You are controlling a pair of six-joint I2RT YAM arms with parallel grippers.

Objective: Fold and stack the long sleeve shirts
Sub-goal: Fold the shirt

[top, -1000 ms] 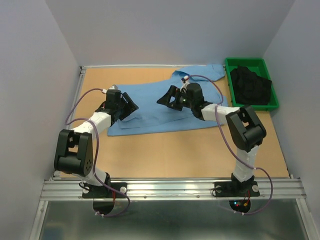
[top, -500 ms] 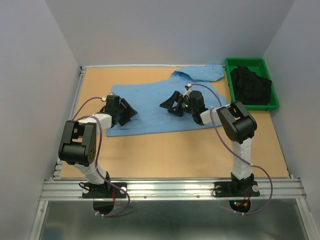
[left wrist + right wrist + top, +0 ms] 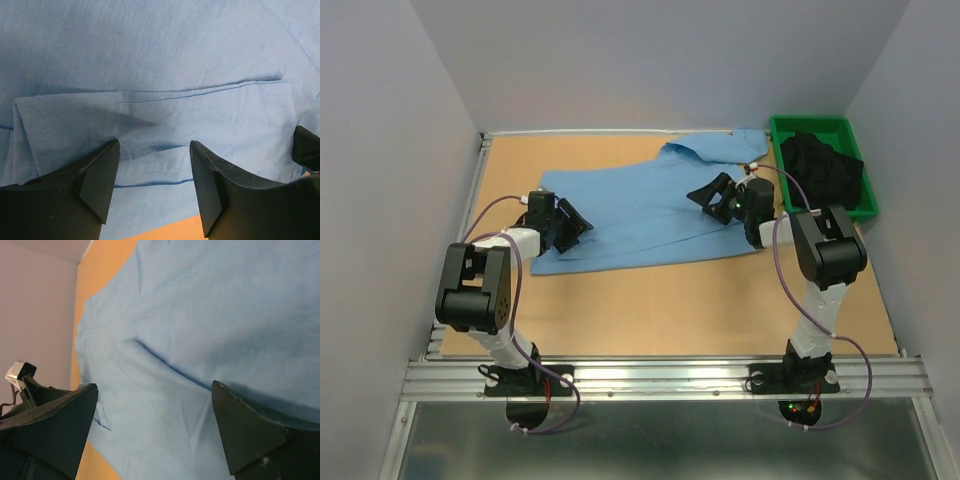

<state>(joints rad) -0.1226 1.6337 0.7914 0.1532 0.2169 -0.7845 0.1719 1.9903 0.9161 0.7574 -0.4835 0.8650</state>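
A light blue long sleeve shirt (image 3: 640, 205) lies spread across the middle of the table, its collar end toward the back right. My left gripper (image 3: 572, 222) is open low over the shirt's left edge. In the left wrist view the shirt (image 3: 165, 75) shows a folded cuff piece and a seam between the two fingers (image 3: 97, 175), with nothing held. My right gripper (image 3: 712, 197) is open over the shirt's right part. In the right wrist view the shirt (image 3: 190, 340) fills the space between its wide-open jaws, which hold nothing.
A green bin (image 3: 855, 205) holding dark cloth (image 3: 820, 165) stands at the back right corner. Bare wooden table (image 3: 670, 300) lies in front of the shirt. Grey walls close the left, back and right sides.
My right gripper has moved right, from the shirt's middle toward its right edge. My left gripper has come down over the left edge. The shirt lies flatter.
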